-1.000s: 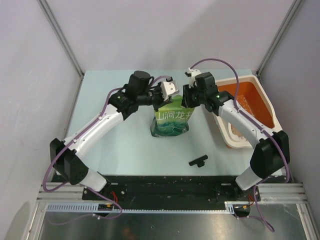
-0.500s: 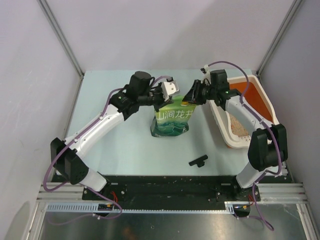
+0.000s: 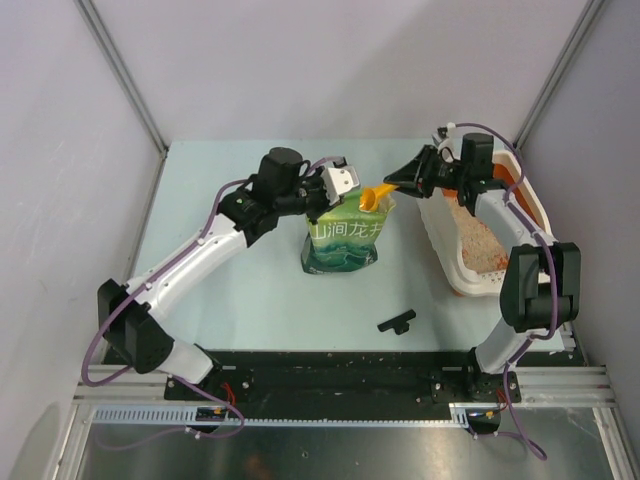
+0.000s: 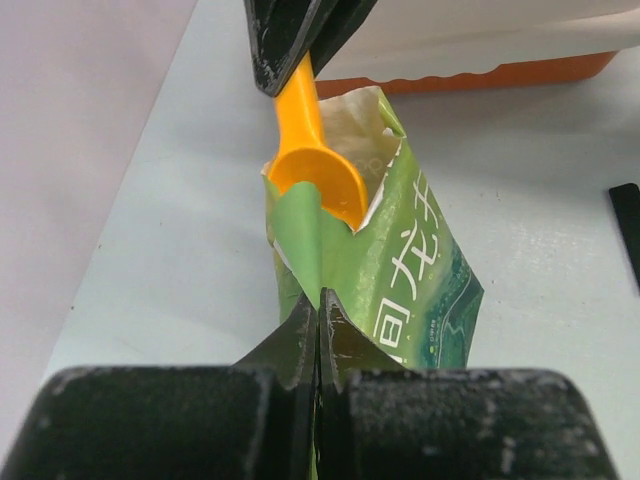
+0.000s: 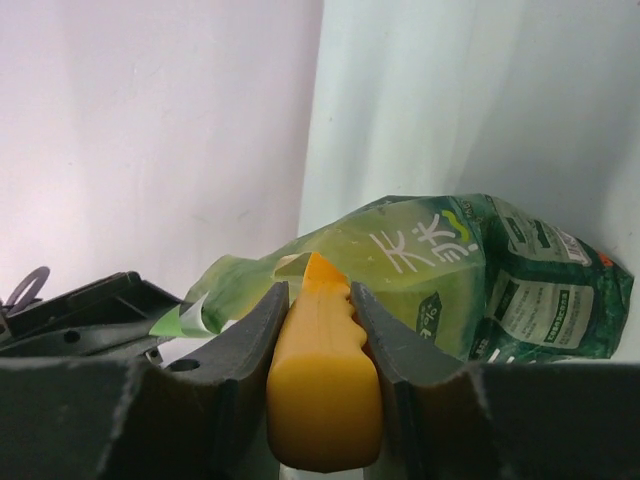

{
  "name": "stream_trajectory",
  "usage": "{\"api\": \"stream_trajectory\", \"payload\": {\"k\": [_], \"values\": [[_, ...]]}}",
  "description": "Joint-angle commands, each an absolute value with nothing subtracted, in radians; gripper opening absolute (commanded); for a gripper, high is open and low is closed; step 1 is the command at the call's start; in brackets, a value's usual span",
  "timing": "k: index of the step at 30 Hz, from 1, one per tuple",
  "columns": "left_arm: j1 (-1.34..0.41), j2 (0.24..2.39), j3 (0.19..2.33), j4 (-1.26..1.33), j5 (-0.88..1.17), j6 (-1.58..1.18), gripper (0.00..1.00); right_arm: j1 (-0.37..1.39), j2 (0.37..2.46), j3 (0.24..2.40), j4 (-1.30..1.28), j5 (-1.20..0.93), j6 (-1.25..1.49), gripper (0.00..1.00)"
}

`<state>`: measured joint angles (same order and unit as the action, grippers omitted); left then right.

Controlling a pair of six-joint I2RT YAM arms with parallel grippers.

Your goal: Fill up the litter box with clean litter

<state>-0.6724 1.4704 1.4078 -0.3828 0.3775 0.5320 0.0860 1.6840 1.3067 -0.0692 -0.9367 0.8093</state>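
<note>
The green printed bag [image 3: 344, 238] stands open at the table's middle. My left gripper [image 3: 338, 186] is shut on the bag's top edge [image 4: 318, 300] and holds the mouth open. My right gripper [image 3: 405, 178] is shut on the handle of the orange scoop [image 3: 374, 199]; its bowl [image 4: 318, 180] sits at the bag's mouth and looks empty. The handle shows between my right fingers [image 5: 322, 360]. The litter box [image 3: 520, 195], white with an orange inside, lies at the right. Pale beige clean litter [image 3: 482, 245] lies in its near half.
A small black clip [image 3: 396, 321] lies on the table near the front edge, also at the right edge of the left wrist view [image 4: 626, 230]. Grey walls with metal posts close in the table at the back and both sides.
My right gripper has swung back and to the right, away from the bag top, and the orange scoop has come into view at the bag's mouth. The left arm has held still.
</note>
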Motion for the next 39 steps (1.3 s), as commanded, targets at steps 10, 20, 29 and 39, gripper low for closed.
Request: {"api": "stream_trajectory", "payload": {"k": [10,20,29,39], "values": [[-0.683,1.439,1.436,-0.368,0.333,0.603,0.00,-0.067,1.655,1.238,0.224,-1.111,1.028,0.00],[-0.686,1.453,1.460,-0.370,0.327,0.607,0.00,-0.087,1.582,1.189,0.101,-1.104,0.937,0.00],[-0.703,1.450,1.471,-0.376,0.304,0.618,0.00,-0.124,1.557,1.177,0.167,-1.111,1.000,0.00],[-0.701,1.456,1.482,-0.376,0.307,0.612,0.00,-0.146,1.565,1.177,0.184,-1.170,0.985,0.00]]}}
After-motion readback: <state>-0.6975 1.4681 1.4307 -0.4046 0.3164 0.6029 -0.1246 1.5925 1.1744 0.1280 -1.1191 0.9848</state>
